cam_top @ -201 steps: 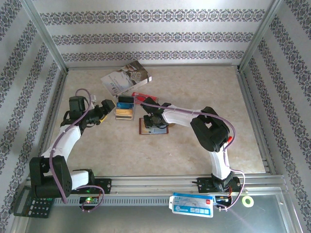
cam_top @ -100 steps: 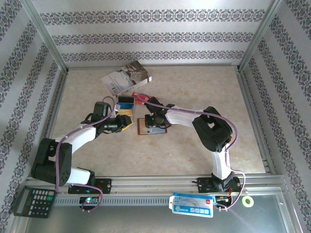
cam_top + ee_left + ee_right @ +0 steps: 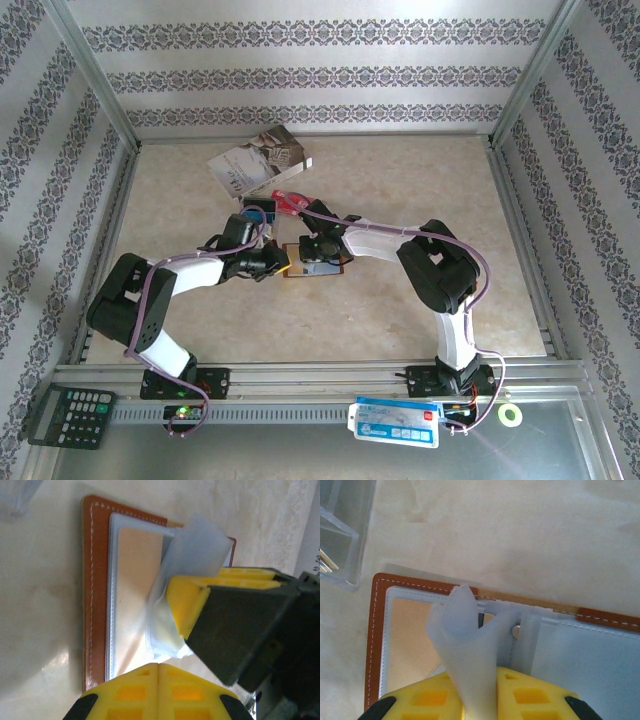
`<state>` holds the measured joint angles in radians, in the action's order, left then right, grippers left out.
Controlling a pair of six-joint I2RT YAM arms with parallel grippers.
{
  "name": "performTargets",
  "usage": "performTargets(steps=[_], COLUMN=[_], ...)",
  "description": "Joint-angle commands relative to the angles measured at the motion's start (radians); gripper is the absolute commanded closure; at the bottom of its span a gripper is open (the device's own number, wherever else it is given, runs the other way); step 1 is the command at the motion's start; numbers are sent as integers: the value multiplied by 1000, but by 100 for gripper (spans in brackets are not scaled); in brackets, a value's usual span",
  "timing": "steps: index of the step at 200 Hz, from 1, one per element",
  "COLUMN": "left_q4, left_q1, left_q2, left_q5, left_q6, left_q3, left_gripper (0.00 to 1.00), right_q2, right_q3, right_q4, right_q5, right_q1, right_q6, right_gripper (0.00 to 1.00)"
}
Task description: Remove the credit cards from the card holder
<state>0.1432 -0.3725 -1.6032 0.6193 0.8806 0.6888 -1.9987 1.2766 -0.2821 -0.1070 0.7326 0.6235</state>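
**Card holder** (image 3: 92, 595) — brown leather with a stitched rim. It lay open and flat about the middle of the worktop (image 3: 440, 180), clear pockets facing up.

**Contents:** one tan card (image 3: 135, 580) was seen behind the uppermost flat pocket, not yet out. I could not tell whether more cards sat under the other leaves.

**Right fingers** (image 3: 530, 700): clamped on a clear sleeve (image 3: 465, 640), which stood lifted and curled up off the stack.

**Left fingers** (image 3: 125, 697): pressed together with nothing visible between them, poised just beside the holder's edge and pointing at the tan card.

**Nearby:**
- A clear box (image 3: 340, 535) stood just off one corner of the holder.
- A booklet (image 3: 258, 160) lay by the far edge, left of centre.
- A calculator (image 3: 75, 415) sat off the worktop, past its near left corner.

**Handling note, as I judged it:** the step looked to be drawing the tan card from its pocket while the loose leaf was held aside.
- The right grip should stay low and steady, so the light holder is not dragged or tipped.
- The left fingers would have to part a little and enter at the pocket's mouth.
- They should pinch the card alone — not the plastic — and pull flat along the pocket.
- The likely trouble was the holder sliding along with the card.
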Motion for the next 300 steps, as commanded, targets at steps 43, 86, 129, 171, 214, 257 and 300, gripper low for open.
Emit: performTargets(steps=[43,86,129,171,214,257,300], left_q4=[-71,-112,-126,-152,-149,-138,-136], left_q1=[-40,-42,-43,-44,-42,-43,-44], left_q2=[-77,-94,-117,-115,-125,-126,-117], left_q5=[-80,-99,-111,-143,-155,-146,-93], left_q6=[-74,-109,-114,-132,-138,-132,-136], left_q3=[76,76,70,61,49,46,67], left_gripper=[100,100,98,97,97,97,94], right_q2=[0,2,8,69,185,235,246], right_q3=[-39,-42,-49,-83,-158,-209,-226], right_q4=[-19,-15,-10,29,89,101,122], right_q5=[-24,-25,-23,-4,55,105,79], right_q1=[-5,-7,-7,-6,-17,-34,-49], right_q6=[10,7,10,20,36,70,85], right_gripper=[80,80,81,81,72,72,69])
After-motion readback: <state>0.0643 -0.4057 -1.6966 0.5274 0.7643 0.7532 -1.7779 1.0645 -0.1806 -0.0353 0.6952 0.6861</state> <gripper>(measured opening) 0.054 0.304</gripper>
